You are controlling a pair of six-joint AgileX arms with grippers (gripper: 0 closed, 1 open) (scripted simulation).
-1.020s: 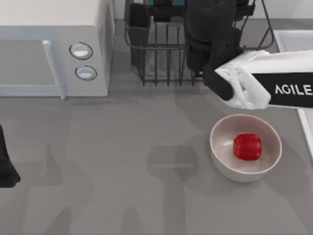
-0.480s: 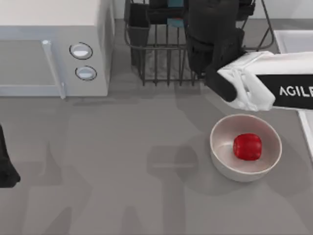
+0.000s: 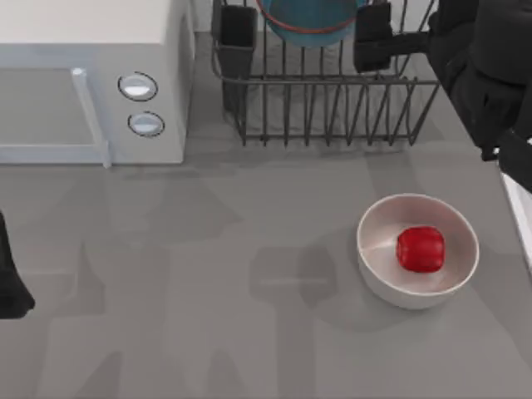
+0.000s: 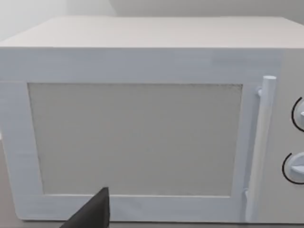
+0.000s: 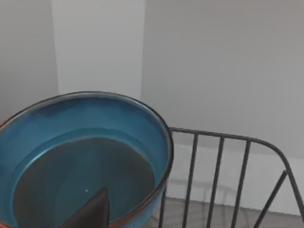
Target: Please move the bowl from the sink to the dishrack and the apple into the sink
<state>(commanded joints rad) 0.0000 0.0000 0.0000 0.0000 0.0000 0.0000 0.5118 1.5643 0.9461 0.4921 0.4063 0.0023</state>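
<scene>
**Now the bowl is at the dishrack; the apple waits**

Apparently the right gripper (image 3: 373, 40) is at the upper right of the top view, over the far side of the dishrack (image 3: 332, 125), just beside the bowl (image 3: 309, 21). Whether it is open or closed, I cannot tell. The bowl sits inside the rack at the upper middle of the frame, so I judge the first step nearly done. The apple (image 3: 420, 249) lies in a white bowl (image 3: 378, 270) at the lower right, near the sink (image 3: 522, 208). Next, this arm must clear the rack and go to the apple. The left gripper (image 3: 10, 287) is parked at the left edge, facing the microwave (image 3: 83, 83).
</scene>
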